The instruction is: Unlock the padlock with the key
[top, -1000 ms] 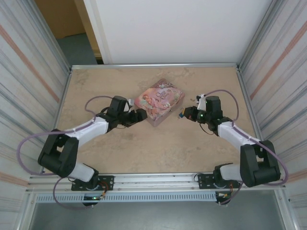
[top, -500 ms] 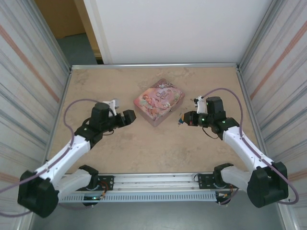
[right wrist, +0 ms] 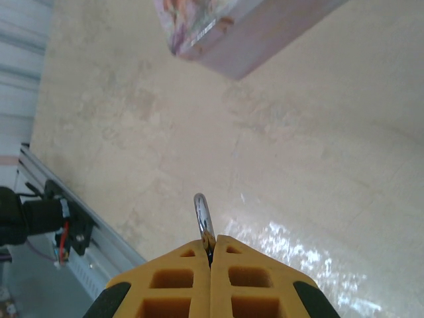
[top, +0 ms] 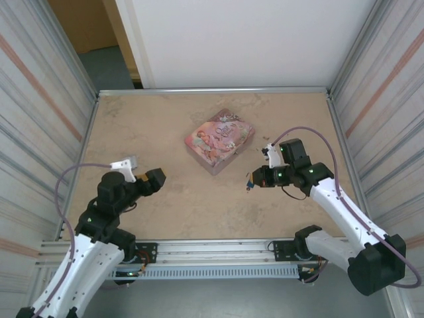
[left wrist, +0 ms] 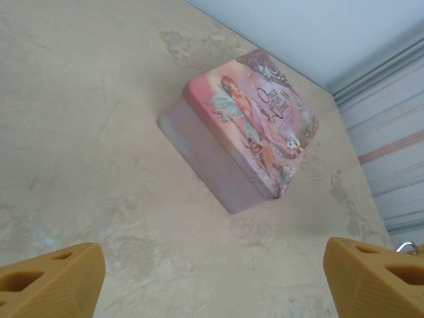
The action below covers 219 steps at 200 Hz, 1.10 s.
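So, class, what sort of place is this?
Probably a robot test bench: a left arm and right arm bolted to a metal rail, a table walled by ribbed panels.

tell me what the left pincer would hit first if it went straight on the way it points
Probably the pink illustrated rectangular tin, lying ahead of the open left pincer across bare beige tabletop; depth is unclear.

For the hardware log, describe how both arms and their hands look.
The left arm and right arm are alike: white link shells, black joints and black wrists, each trailing a looping lilac cable. Small green lights glow near the right wrist. The left hand and right hand have mustard-yellow fingers moulded with hollow pockets.
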Available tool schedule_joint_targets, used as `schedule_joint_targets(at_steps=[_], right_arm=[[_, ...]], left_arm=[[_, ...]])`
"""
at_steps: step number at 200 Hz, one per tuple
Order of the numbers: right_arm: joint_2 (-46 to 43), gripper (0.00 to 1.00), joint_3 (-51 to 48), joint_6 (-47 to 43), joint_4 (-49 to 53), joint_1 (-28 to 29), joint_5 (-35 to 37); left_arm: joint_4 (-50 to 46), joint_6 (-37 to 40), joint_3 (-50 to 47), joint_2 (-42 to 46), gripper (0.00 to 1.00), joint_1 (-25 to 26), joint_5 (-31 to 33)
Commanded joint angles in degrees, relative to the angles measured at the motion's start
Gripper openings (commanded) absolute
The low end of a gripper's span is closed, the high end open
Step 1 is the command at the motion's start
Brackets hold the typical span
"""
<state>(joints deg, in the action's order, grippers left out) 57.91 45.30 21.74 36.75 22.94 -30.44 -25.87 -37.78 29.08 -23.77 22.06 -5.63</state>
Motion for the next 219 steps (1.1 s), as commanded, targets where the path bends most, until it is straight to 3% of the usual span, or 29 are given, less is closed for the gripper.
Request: schedule_joint_targets(at_steps=[1,101,219], right_arm=[[-1.0,0.00,2.2,-1.7,5.6,2.3,-0.5],[9.1,0.00,2.6,0.1,3.2,12.6,-0.1],[26.6,0.00,4.0,1.5,-4.0,18.8,-2.9]], left_arm=[[-5.0,1.6,-1.3,2.4,0.86,-0.6,2.5],[-7.5,1.1,-2.5,6.2,0.88,-0.7,4.6],[-8.1,1.2,-2.9,6.3,0.88,-0.7,5.0]])
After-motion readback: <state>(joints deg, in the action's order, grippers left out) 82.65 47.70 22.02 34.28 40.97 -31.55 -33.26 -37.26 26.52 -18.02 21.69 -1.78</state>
